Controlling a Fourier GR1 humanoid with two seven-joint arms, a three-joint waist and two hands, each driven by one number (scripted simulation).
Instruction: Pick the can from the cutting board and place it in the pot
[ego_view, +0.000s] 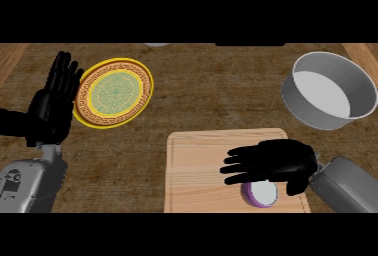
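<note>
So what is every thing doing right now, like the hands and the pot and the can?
Grey round metal pot: upright, nothing inside.
Purple-rimmed can: on the board, under the right hand.
Pale wooden cutting board: flat on the counter.
Yellow patterned round plate: bare.
Black right hand: over the can, not closed on it.
Black left hand: open, resting, fingers up.

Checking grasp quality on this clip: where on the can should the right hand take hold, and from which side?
Probably round its side wall, from above. The can stands upright on the board, its pale top facing the camera, so the curved sides are open for fingers and thumb to close on. The right hand hovers directly over it, hiding its far part; whether it touches cannot be told.
</note>
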